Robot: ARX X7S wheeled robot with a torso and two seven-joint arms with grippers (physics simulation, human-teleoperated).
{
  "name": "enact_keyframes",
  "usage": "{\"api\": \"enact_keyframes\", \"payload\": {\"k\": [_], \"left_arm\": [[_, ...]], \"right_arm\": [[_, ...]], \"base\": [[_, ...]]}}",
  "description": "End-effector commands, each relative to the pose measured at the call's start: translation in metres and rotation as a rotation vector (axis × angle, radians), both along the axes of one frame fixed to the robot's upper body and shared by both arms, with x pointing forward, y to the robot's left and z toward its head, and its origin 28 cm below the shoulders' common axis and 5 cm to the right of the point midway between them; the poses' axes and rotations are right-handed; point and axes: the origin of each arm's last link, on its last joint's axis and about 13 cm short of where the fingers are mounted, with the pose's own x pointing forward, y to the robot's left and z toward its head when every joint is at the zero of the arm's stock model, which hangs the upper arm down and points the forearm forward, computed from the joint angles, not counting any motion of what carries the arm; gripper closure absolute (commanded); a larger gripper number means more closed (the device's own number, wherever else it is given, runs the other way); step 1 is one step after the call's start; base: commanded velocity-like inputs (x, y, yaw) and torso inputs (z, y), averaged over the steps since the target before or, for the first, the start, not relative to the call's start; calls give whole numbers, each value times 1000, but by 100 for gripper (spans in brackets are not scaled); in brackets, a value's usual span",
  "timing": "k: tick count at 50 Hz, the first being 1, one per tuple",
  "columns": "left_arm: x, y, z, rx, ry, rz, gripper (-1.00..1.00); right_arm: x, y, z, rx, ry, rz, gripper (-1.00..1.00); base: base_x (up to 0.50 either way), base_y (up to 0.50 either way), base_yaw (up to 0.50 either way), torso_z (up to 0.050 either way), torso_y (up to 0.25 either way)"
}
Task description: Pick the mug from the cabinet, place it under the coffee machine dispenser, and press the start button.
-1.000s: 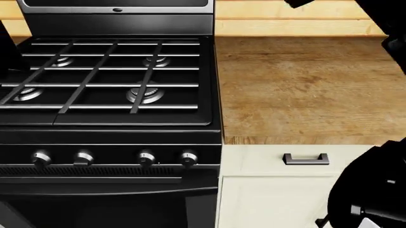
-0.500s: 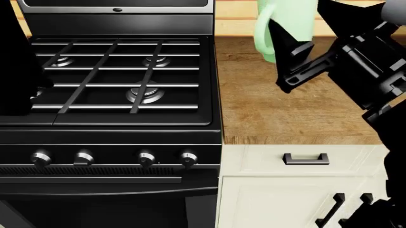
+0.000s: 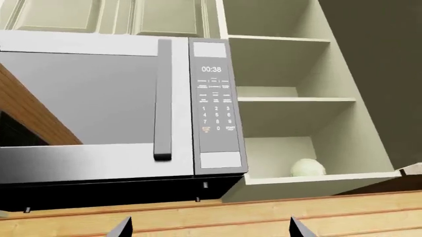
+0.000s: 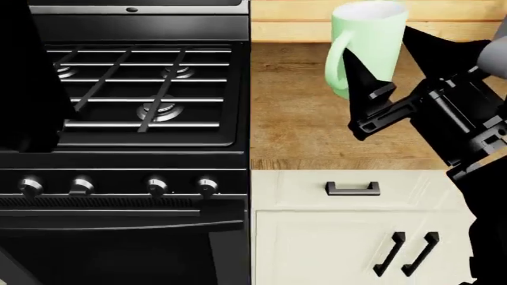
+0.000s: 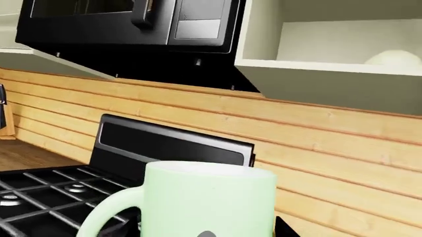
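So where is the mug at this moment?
In the head view the mug is upright in the right gripper, over the wooden counter, right of the stove.

R gripper (image 4: 379,71) clamped on mug (image 4: 362,44) (upright); L arm (image 4: 28,77) raised.

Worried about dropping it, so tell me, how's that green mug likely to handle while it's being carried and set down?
The mug looks rigid and smooth, so it may slip within the right hand, which holds it low on its wall. Tall and narrow, it could tip if set down tilted. Its loop handle juts sideways and might snag.
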Motion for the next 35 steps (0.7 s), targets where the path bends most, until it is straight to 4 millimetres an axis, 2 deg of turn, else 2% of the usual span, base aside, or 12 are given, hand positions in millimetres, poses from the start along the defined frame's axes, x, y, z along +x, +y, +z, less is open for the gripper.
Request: {"api": "enact_keyframes", "payload": {"k": [1,9,35], "left_arm": [[0,-2,-1,1,5,-5,-100],[0,-3,-1,-3,4,-8,-100],[-2,-1,-4,-13,-3,-4,-100]], "right_arm": [[0,-3,-5,5,-23,-29,100],[-2,-3,-7,15,-23,-42,100],[-3,0,-10,48,-9,-34,100]], "base": [[-238,-477,0,0,0],[-219,-495,0,0,0],[0,-500,0,0,1]]}}
